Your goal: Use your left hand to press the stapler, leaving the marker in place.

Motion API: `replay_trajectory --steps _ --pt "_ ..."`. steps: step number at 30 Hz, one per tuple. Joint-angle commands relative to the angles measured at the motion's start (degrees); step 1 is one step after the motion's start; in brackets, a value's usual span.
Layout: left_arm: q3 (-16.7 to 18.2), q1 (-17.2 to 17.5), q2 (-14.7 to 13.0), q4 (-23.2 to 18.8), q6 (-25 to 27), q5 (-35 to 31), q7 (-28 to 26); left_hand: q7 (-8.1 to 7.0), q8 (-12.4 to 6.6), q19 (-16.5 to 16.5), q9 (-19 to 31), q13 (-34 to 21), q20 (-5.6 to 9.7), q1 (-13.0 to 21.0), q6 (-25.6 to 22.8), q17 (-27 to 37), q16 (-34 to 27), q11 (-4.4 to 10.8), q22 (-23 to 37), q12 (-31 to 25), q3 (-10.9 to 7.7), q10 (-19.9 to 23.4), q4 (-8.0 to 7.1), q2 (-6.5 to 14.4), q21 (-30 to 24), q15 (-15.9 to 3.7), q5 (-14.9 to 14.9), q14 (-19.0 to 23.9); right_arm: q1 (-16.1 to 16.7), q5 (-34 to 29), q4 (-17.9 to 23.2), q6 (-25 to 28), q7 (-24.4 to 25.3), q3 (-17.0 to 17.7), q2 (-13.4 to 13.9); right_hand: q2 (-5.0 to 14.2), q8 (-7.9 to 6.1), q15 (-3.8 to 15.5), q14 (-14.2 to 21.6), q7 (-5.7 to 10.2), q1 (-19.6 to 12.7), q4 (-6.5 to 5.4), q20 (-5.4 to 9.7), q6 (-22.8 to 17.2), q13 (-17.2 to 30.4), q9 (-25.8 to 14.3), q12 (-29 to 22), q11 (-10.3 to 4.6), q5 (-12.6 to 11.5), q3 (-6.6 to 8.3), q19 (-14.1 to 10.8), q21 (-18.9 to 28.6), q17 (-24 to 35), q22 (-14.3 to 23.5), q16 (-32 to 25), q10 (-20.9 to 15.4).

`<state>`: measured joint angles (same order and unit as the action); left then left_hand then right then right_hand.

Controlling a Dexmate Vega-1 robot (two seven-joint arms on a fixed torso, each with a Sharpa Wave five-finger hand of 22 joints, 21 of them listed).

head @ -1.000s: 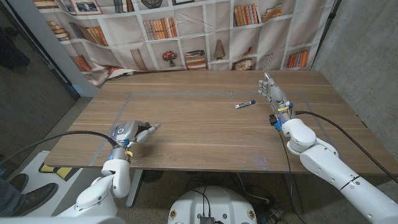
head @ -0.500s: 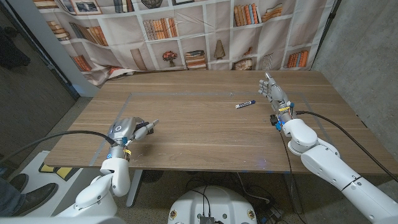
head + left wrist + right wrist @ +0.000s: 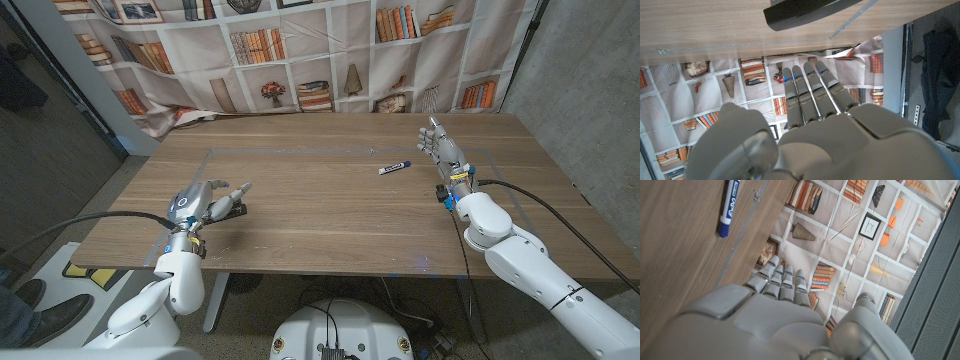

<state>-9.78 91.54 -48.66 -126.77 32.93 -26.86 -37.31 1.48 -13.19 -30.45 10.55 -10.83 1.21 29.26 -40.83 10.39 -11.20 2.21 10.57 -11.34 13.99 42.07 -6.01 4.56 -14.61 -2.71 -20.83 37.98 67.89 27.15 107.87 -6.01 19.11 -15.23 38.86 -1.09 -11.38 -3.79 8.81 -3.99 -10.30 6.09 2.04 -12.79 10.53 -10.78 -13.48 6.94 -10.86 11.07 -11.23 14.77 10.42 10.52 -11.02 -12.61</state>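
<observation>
L hand (image 3: 205, 200) hovers low over the table's near-left area w/ fingers apart and stretched forward, gripping nothing. In the wrist cam the fingers (image 3: 810, 92) lie side by side, pointing past a black stapler (image 3: 810, 11), not touching it. From the head cam the stapler is mostly hidden under the hand; just a dark bit shows beneath the fingers. So the target sits right under/ahead of the L hand, well apart from everything else. Looks to me like a flat-fingered pose made for pushing down, not grabbing: palm facing the table, arm coming in from the near edge, wrist about level.

Moving out from the stapler: the marker (image 3: 396, 167), blue cap, white barrel, lies far across toward the table's right-centre, well clear of the L hand, so little risk of nudging it. Wrist cam on the other arm shows it too (image 3: 728, 206), flat on the wood.

R hand (image 3: 441, 152) stands just beyond the marker at the right side, fingers straight and apart, pointing up and away, empty, parked on purpose I'd say, since the job is L-only. Tape lines (image 3: 300, 153) mark out the table (image 3: 320, 215) around both.
</observation>
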Motion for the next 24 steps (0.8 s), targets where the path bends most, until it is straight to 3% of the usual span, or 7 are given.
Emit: replay_trajectory --steps 1,9,16,19,24 --pt "7.2 2.5 1.2 -0.2 -10.8 6.2 2.4 -0.01 0.80 0.6 0.3 -0.2 -0.16 0.3 1.5 0.1 0.5 -0.23 0.2 0.4 0.49 -1.0 -0.07 0.5 0.3 0.09 0.0 -0.9 1.1 -0.7 -0.1 -2.3 -0.3 0.5 -0.1 0.69 -0.01 0.12 0.7 0.12 -0.1 -0.14 -0.11 -0.6 0.3 -0.2 0.2 -0.07 0.0 -0.15 -0.5 -0.3 0.1 0.1 0.1 -0.5" --pt "11.8 1.3 2.9 2.9 -23.1 13.9 7.5 0.36 1.42 1.2 0.3 -0.2 -0.54 0.5 2.9 0.2 0.7 -1.04 0.2 0.7 0.58 -2.3 -0.06 0.8 0.6 0.56 0.2 -1.8 2.0 -1.3 1.0 -2.7 -0.2 0.9 0.2 0.68 -0.01 0.11 0.7 0.19 -0.1 -0.13 -0.11 -0.6 0.3 -0.2 0.2 -0.01 0.0 -0.18 -0.6 -0.3 0.1 0.1 0.1 -0.5" --pt "12.8 -2.7 6.2 8.0 -34.3 22.2 12.5 1.32 2.12 2.0 0.4 -0.3 -0.92 0.7 4.9 0.2 0.8 -1.85 0.3 0.9 0.75 -3.5 -0.11 1.0 1.0 1.33 0.5 -3.0 2.2 -1.4 2.8 -1.2 -0.3 1.5 1.2 0.66 -0.01 0.13 0.8 0.14 -0.1 -0.12 -0.09 -0.6 0.3 -0.2 0.2 0.04 0.0 -0.23 -0.7 -0.4 0.1 0.1 0.1 -0.6" --pt "12.3 -4.7 7.0 9.4 -36.4 23.9 14.6 1.57 2.37 2.4 0.4 -0.3 -1.13 0.7 6.0 0.2 0.9 -2.53 0.3 1.0 0.84 -4.6 -0.17 1.2 1.2 1.83 0.7 -3.8 2.2 -1.3 3.4 -0.7 -0.5 1.8 1.7 0.65 -0.01 0.15 0.8 0.12 -0.1 -0.11 -0.09 -0.6 0.3 -0.2 0.2 0.01 0.0 -0.24 -0.7 -0.4 0.1 0.2 0.1 -0.5" --pt "12.1 -7.5 8.3 10.9 -37.5 27.7 18.4 1.77 2.43 2.7 0.4 -0.3 -1.23 0.8 6.4 0.2 0.9 -2.20 0.3 1.0 0.87 -4.9 -0.20 1.3 1.3 1.95 0.8 -4.3 2.1 -1.4 3.1 -1.3 -1.1 2.3 2.0 0.64 0.00 0.08 0.8 0.13 -0.1 -0.10 -0.08 -0.6 0.3 -0.2 0.2 -0.05 0.0 -0.27 -0.7 -0.5 0.1 0.2 0.1 -0.5"
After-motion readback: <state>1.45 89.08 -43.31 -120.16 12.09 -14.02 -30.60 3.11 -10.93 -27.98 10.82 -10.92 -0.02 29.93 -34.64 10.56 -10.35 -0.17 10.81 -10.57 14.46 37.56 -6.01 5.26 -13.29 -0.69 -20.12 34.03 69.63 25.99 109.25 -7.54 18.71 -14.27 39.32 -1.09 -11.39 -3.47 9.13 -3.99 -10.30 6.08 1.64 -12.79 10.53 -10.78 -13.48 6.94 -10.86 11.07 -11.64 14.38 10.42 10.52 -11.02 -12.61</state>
